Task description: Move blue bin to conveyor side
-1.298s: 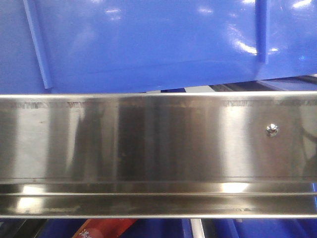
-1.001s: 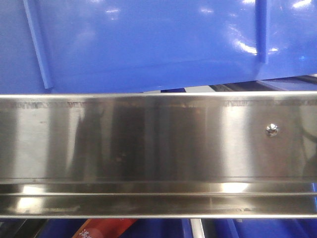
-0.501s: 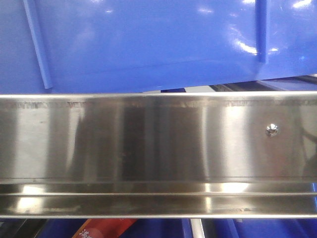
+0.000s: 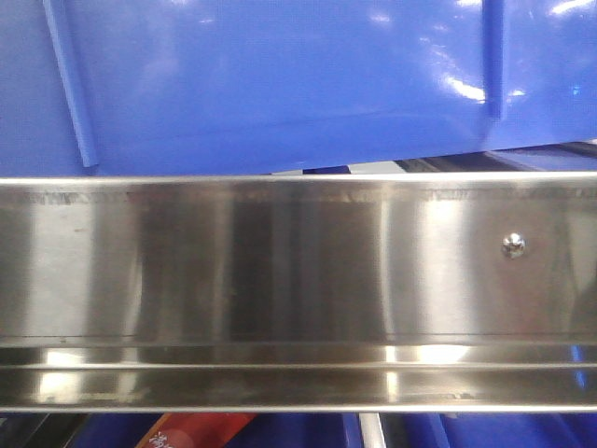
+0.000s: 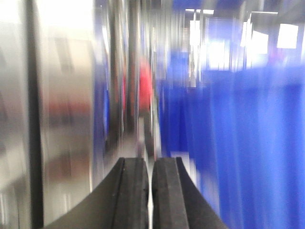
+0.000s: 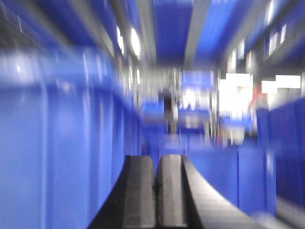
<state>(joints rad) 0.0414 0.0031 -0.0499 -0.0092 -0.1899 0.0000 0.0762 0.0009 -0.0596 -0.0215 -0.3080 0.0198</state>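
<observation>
Beside the blue bin [image 4: 280,84], left end effector [image 5: 149,191], right end effector [image 6: 156,191]: closed, empty.

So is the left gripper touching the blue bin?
Cannot tell. In the left wrist view the shut left gripper sits beside the blue bin, but blur hides any gap.

Bin [image 4: 280,84] behind and above rail [image 4: 280,271]; screw [image 4: 512,245] near rail's right end; item [image 4: 191,431] below rail, left of middle.
</observation>
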